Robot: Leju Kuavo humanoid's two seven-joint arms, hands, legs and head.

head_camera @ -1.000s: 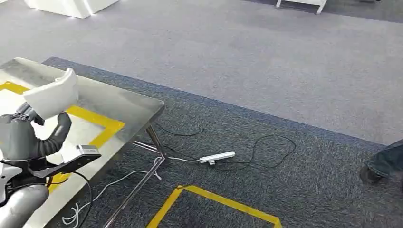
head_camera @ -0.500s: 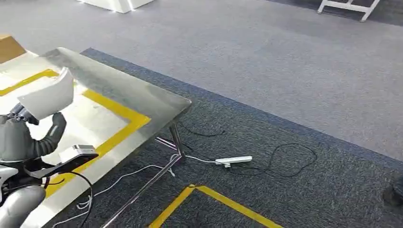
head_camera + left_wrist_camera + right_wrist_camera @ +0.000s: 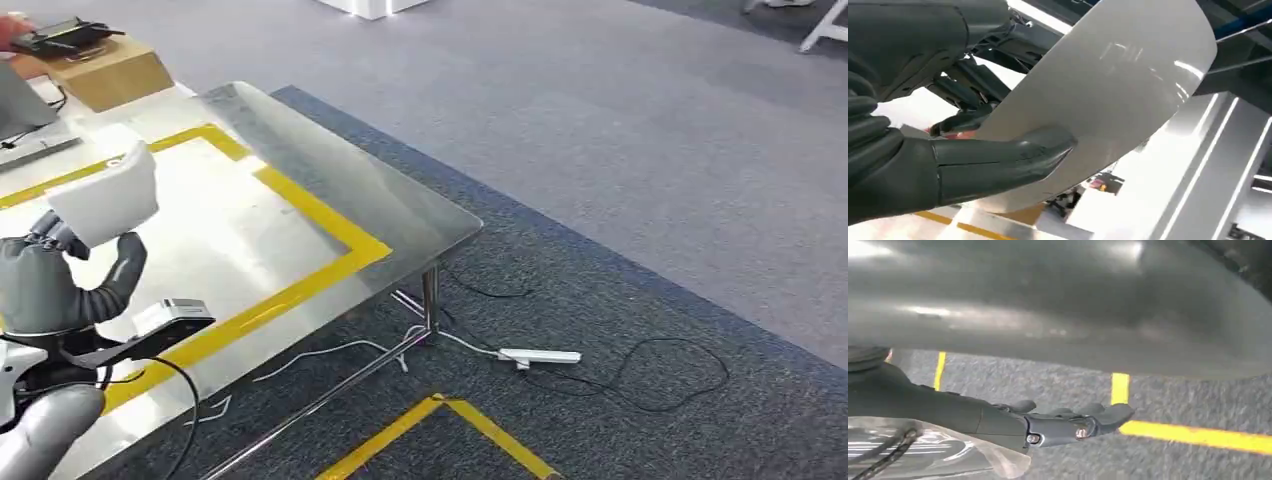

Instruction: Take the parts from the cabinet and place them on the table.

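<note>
The left hand (image 3: 45,285) grips a curved white part (image 3: 108,195) — thumb (image 3: 1003,155) pressed on one face, dark fingers (image 3: 965,122) behind — holding it above the steel table (image 3: 330,180). The right hand (image 3: 1068,422) hangs over carpet (image 3: 1048,375), fingers nearly straight, holding nothing.

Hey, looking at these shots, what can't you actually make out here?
- White part: its lower end, hidden by the left robot hand in the head view and by the thumb in the left wrist view.
- Table: its left side, cut off by the head view's edge.
</note>
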